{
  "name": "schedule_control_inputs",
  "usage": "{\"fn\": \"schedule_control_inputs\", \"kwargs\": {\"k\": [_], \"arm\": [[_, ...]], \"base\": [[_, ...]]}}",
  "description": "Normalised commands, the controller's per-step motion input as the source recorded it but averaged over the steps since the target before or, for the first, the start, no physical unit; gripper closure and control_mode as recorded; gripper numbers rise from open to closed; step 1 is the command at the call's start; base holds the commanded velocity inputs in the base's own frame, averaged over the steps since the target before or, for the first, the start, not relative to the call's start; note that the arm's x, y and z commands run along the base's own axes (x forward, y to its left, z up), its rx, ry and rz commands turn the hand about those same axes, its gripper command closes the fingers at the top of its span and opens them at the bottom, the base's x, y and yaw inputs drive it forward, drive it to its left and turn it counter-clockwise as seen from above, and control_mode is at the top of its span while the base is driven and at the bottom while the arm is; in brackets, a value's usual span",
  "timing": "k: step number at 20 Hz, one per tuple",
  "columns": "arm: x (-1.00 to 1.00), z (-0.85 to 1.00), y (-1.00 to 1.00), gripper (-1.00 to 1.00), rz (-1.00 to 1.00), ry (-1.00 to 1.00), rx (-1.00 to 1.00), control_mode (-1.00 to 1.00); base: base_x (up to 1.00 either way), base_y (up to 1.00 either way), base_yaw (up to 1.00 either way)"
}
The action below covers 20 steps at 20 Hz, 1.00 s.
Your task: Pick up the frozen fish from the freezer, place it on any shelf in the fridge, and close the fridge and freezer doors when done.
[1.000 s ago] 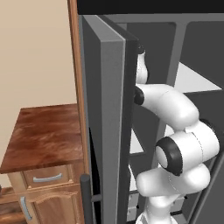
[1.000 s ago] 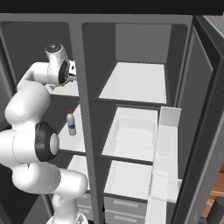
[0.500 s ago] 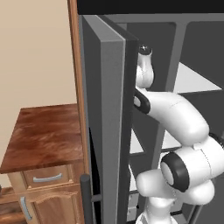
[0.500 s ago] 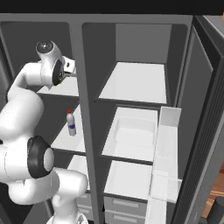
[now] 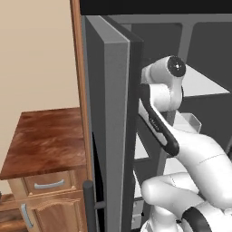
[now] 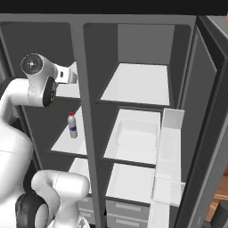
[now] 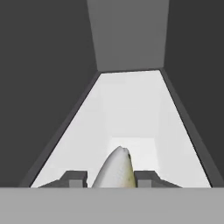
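We saw the gripper [image 7: 109,176] with its fingers [image 7: 73,176] parted around the frozen fish [image 7: 114,169], tips either side of it, though contact was hard to tell. It was clear of an upper white freezer shelf [image 7: 131,109]. Lower down stood a red-capped bottle [image 6: 72,125]

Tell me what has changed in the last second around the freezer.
The white arm has drawn its claw back toward the front of the narrower dark-grey freezer compartment, over its upper white shelf. The small grey-tan frozen fish now lies between the claw's fingertips, gripped. The white bottle with red cap and both doors stayed as they were.
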Motion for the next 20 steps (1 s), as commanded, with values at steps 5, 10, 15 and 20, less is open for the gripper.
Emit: {"fn": "schedule_control_inputs", "kwargs": {"k": [5,10,15,20], "arm": [[-1.00,0.21,-0.36,1.00,0.02,-0.15,0.02,-1.00],[-1.00,0.20,-0.23,1.00,0.01,-0.06,0.00,-1.00],[-1.00,0.21,-0.21,1.00,0.00,0.01,0.00,-1.00],[-1.00,0.17,-0.70,1.00,-0.02,0.18,0.00,-1.00]], "base": [[0.00,0.00,0.00],[0.00,0.00,0.00],[0.00,0.00,0.00],[0.00,0.00,0.00]]}}
